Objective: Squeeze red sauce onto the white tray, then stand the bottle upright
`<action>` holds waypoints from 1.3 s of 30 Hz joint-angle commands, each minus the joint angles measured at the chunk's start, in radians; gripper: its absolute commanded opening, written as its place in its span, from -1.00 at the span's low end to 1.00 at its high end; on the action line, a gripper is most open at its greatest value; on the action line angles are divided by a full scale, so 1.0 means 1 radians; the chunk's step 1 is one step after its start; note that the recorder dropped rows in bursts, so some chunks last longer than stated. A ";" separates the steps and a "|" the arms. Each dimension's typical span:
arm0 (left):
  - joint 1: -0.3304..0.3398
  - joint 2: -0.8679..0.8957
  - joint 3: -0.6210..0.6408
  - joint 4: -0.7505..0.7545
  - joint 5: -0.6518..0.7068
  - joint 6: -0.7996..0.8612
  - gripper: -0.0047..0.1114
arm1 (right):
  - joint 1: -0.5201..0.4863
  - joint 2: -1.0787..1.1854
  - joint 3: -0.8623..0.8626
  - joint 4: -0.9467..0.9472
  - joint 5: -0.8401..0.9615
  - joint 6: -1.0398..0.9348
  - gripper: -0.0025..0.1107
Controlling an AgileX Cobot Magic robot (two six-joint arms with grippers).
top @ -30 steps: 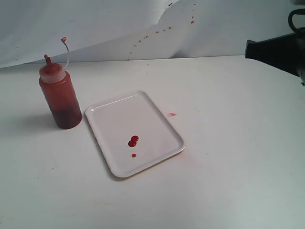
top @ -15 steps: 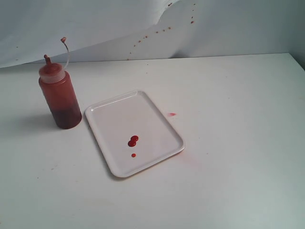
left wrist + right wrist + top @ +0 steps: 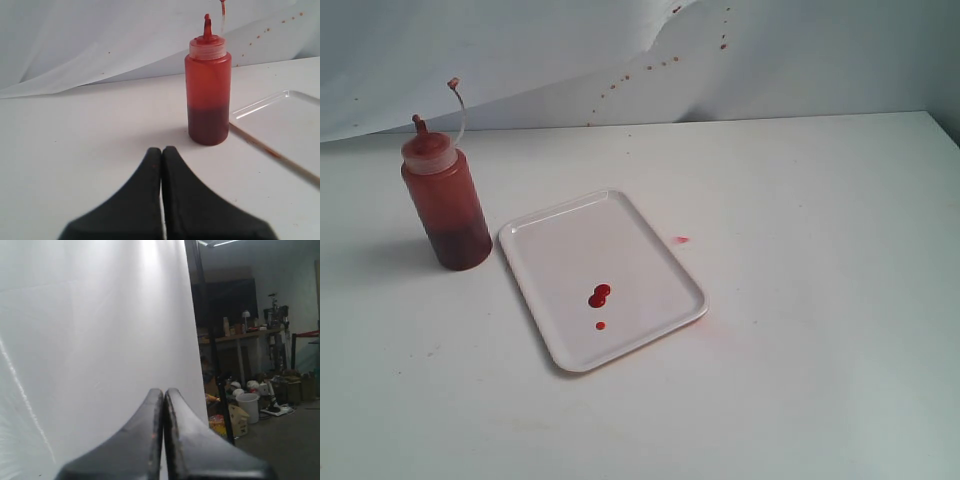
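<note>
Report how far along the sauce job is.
Done: glossy red sauce drops lie on the flat white plastic tray, and the translucent red-brown squeeze bottle stands upright beside it. In hand: nothing; the left gripper and right gripper are both shut and empty. Left: nothing visible.

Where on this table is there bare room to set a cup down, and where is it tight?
Widest: the table right of the tray, past a pink smear. Also the strip in front of tray and bottle. Tight: the narrow gap between bottle and tray. Sauce marks the tray's near half.
</note>
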 commanded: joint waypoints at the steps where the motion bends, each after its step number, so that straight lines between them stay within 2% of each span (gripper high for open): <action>1: -0.003 -0.004 0.004 -0.009 -0.012 0.002 -0.92 | -0.029 -0.015 0.017 -0.027 0.054 -0.025 -0.96; 7: -0.003 -0.004 0.004 -0.009 -0.012 0.002 -0.92 | -0.029 -0.011 0.017 -0.029 0.128 -0.057 -0.96; 9: -0.003 -0.004 0.004 -0.009 -0.012 0.002 -0.92 | -0.029 -0.011 0.034 -0.132 0.122 -0.001 -0.96; 11: -0.003 -0.004 0.004 -0.009 -0.012 0.002 -0.92 | -0.029 -0.019 0.069 -0.388 0.122 0.235 -0.96; 15: -0.003 -0.004 0.004 -0.009 -0.012 0.002 -0.92 | -0.029 -0.061 0.191 -1.197 0.064 1.000 -0.96; 17: -0.003 -0.004 0.004 -0.009 -0.012 0.002 -0.92 | -0.029 -0.083 0.247 -1.427 0.027 1.181 -0.96; 23: -0.003 -0.004 0.004 -0.009 -0.012 0.002 -0.92 | -0.033 -0.217 0.403 -1.402 0.137 1.143 -0.96; 31: -0.003 -0.004 0.004 -0.009 -0.012 0.002 -0.92 | -0.133 -0.470 0.603 -1.396 0.265 1.139 -0.96; 36: -0.003 -0.004 0.004 -0.009 -0.012 0.002 -0.92 | -0.158 -0.550 0.689 -1.396 0.347 1.155 -0.96; 39: -0.003 -0.004 0.004 -0.009 -0.012 0.002 -0.92 | -0.158 -0.550 0.689 -1.396 0.459 1.172 -0.96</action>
